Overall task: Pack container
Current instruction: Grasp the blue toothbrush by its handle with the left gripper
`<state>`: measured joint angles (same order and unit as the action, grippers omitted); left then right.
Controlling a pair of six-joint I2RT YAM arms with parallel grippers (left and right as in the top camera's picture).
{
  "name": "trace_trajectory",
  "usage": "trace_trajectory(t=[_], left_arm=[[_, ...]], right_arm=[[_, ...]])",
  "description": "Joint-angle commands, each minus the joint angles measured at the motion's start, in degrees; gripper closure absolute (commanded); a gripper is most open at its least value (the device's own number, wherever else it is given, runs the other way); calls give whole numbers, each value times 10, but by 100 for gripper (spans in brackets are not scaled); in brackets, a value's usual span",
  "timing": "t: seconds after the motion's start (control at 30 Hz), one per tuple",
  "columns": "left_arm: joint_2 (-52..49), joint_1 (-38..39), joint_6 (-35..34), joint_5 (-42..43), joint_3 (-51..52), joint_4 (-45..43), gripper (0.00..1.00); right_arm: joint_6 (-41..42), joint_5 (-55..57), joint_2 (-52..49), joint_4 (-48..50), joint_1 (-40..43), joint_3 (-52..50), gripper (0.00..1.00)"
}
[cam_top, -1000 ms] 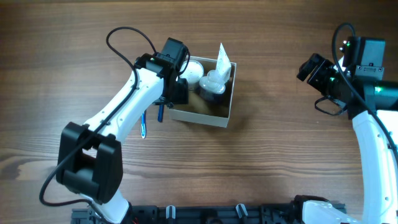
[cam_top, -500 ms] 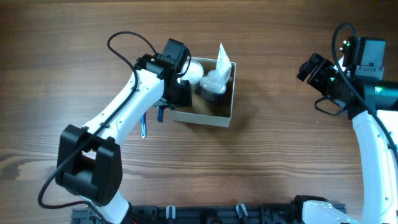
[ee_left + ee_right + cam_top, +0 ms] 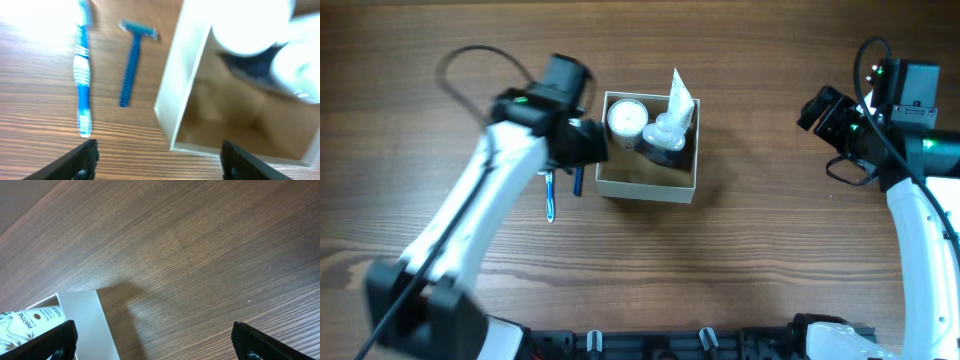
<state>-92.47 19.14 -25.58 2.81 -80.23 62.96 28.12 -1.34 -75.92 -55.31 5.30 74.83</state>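
The container (image 3: 646,190) is a square box with white walls and a tan inside, at the table's middle. In it are a round white-lidded jar (image 3: 626,118), a dark bottle with a white top (image 3: 665,136) and a white tube (image 3: 680,94). A blue toothbrush (image 3: 549,196) and a blue razor (image 3: 578,180) lie on the table just left of it. My left gripper (image 3: 586,146) is open and empty, hovering by the box's left wall (image 3: 176,95), with the toothbrush (image 3: 82,75) and razor (image 3: 131,65) ahead. My right gripper (image 3: 819,108) is open and empty, far right.
The right wrist view shows bare wood, the box's white wall (image 3: 82,325) and a printed tube (image 3: 30,322) at the lower left, with its open jaws (image 3: 155,347) above the table. The left jaws (image 3: 160,165) straddle the box's corner.
My left arm has swung left, off the box's left edge, uncovering the white-lidded jar. The box now sits squarer to the table. The right arm has not moved.
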Motion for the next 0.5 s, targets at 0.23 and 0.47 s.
trace_trajectory(t=[0.23,0.47], left_arm=[[-5,-98,54,-57,-14,15,20],[-113,-112,91,-57,-14,2,36]], right_arm=[[5,-7,-6,0,1,10,0],[5,-7,-6,0,1,10,0]])
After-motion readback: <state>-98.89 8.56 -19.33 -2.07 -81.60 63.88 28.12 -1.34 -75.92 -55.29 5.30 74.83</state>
